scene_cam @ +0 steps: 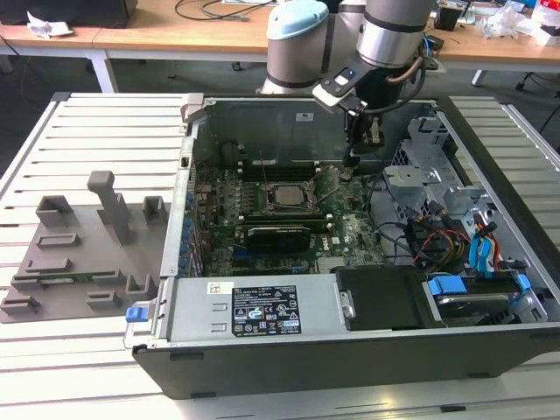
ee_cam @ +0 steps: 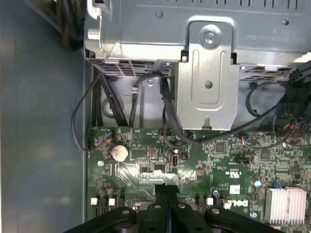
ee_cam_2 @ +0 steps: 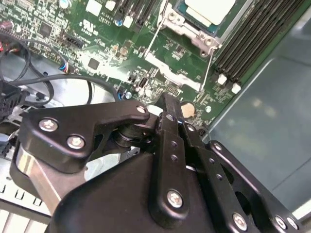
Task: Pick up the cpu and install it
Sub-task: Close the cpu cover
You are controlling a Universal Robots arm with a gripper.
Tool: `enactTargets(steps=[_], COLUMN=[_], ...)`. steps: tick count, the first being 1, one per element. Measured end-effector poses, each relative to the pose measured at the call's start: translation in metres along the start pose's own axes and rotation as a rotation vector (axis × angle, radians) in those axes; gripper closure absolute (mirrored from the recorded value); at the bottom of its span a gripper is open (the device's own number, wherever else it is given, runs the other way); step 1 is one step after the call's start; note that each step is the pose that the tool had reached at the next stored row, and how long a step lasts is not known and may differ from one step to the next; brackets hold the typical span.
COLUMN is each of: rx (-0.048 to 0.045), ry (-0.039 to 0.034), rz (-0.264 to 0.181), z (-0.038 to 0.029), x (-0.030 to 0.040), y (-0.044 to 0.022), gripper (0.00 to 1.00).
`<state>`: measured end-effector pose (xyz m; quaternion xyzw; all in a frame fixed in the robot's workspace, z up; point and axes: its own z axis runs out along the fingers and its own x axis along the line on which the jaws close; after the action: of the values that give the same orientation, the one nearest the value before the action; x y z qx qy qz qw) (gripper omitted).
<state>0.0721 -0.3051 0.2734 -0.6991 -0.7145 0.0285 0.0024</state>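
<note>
The cpu lies flat in its socket on the motherboard, silvery top up. It is square, with no long axis. RAM slots run just beside it. My gripper hangs over the board toward the exterior view's right, apart from the cpu, its 2 fingers pressed together and holding nothing. The drive cage is near, and the case wall stands behind.

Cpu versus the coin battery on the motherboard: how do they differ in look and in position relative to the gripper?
The cpu is square; the coin battery is round. The cpu is clearly larger than the coin battery. The cpu sits in its socket mid-board, away from the gripper; the coin battery lies near the board's edge, close to the shut gripper. Both are silvery, flat and lie on the green motherboard.
</note>
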Motion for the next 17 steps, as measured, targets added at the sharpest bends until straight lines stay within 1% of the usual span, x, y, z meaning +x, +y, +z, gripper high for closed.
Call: enactTargets(steps=[2, 3, 5, 6, 8, 9, 10, 12, 17], rx=[0.0008, 0.0004, -0.0004, -0.0010, -0.0012, -0.0012, -0.0012, -0.0012, -0.0012], ry=[-0.0001, -0.0008, -0.0018, -0.0023, -0.0026, -0.0025, -0.0026, -0.0025, -0.0025], rz=[-0.005, -0.017, -0.040, -0.054, -0.058, -0.059, -0.059, -0.059, -0.058], z=[0.0084, 0.0114, 0.0152, 0.0184, 0.0223, 0.0263, 0.0284, 0.0303, 0.0309], x=[0.0003, 0.0004, 0.0006, 0.0007, 0.0008, 0.0010, 0.0011, 0.0012, 0.0012], y=[0.0019, 0.0021, 0.0023, 0.0024, 0.0025, 0.0020, 0.0016, 0.0006, -0.0004], gripper=[0.89, 0.89, 0.89, 0.89, 0.89, 0.89, 0.89, 0.89, 0.89])
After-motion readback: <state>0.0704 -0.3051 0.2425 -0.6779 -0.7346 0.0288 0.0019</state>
